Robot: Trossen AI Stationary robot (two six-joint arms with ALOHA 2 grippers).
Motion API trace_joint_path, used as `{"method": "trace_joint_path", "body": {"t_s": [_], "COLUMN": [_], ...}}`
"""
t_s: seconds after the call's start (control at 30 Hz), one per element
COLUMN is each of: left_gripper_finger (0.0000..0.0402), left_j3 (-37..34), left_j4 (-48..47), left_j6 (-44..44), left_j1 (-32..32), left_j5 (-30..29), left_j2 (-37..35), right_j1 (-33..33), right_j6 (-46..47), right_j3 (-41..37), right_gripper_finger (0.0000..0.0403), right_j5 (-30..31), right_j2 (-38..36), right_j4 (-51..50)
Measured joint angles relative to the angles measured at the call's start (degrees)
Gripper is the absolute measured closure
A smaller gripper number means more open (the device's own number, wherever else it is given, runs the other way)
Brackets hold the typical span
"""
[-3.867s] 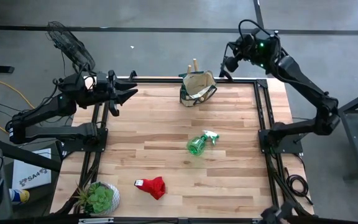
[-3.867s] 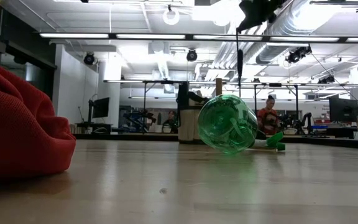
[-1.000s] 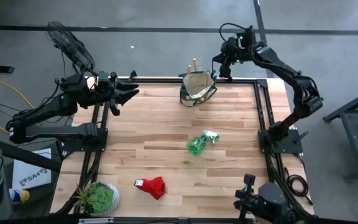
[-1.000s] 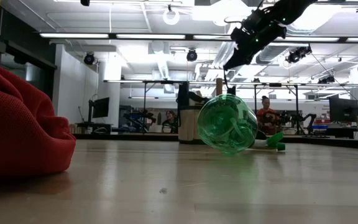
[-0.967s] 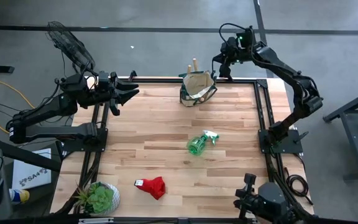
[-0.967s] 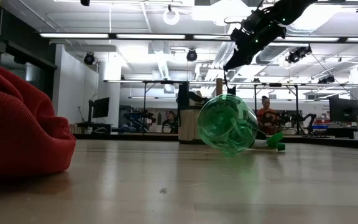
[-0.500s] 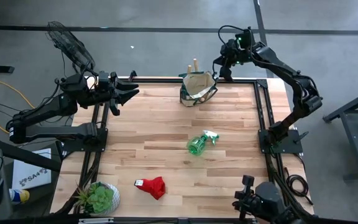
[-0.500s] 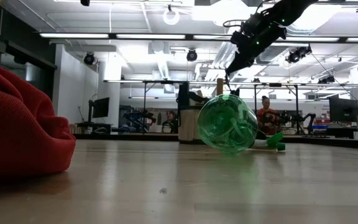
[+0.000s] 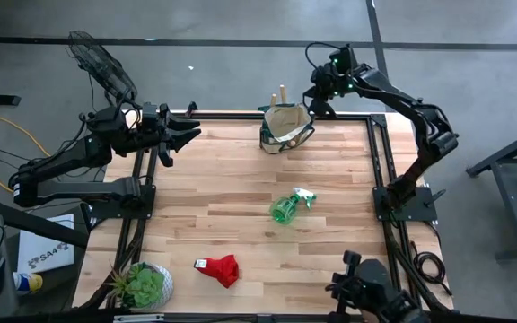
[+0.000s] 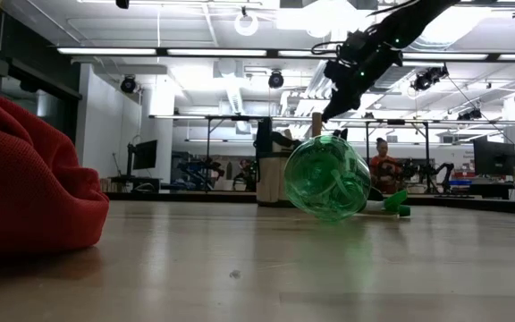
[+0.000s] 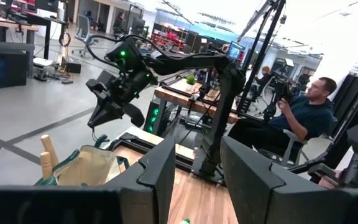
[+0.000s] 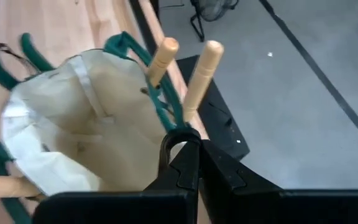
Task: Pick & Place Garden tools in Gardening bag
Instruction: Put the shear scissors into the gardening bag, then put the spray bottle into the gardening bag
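The tan gardening bag (image 9: 285, 126) stands at the table's far edge, and two wooden tool handles (image 12: 185, 62) stick up out of its far side. My right gripper (image 9: 315, 106) hangs just beyond the bag's far right rim, shut on a thin dark cord or strap. The green spray bottle (image 9: 287, 206) lies on its side mid-table. The red glove (image 9: 220, 267) lies near the front edge. My left gripper (image 9: 187, 136) is open and empty at the table's far left corner. My right gripper pinches a dark looped part of the cord or strap between its two shut fingers, which point down over the bag's far rim beside the wooden handles. The fingers hide the rest of it. I cannot tell whether its lower end touches the bag.
A green potted plant (image 9: 142, 285) stands at the front left corner. A fan (image 9: 101, 63) stands beyond the far left corner. A seated person (image 11: 303, 118) shows in the room beyond the table. Bare wood lies between the bag and the spray bottle.
My right gripper, still shut on the dark cord or strap, has gone toward the table's left edge and well down, closer to the bag's far rim.
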Motion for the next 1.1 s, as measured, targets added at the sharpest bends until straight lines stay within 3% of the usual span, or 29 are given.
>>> {"method": "trace_joint_path", "body": {"t_s": [0.2, 0.53, 1.1], "left_gripper_finger": [0.0275, 0.0275, 0.0275], "left_j3": [0.00, 0.00, 0.00], "left_j4": [-0.02, -0.07, -0.27], "left_j6": [0.00, -0.17, -0.21], "left_j1": [0.00, 0.00, 0.00], "left_j5": [0.02, 0.04, 0.04], "left_j2": [-0.01, -0.01, -0.01], "right_j1": [-0.01, -0.01, -0.04], "right_j6": [1.68, 9.43, 16.37], "right_j3": [0.00, 0.00, 0.00], "right_gripper_finger": [0.0399, 0.0367, 0.0197], "right_j5": [3.97, 5.10, 6.86], "right_j2": [-0.08, -0.12, -1.25], "right_j4": [0.72, 5.72, 6.32]}}
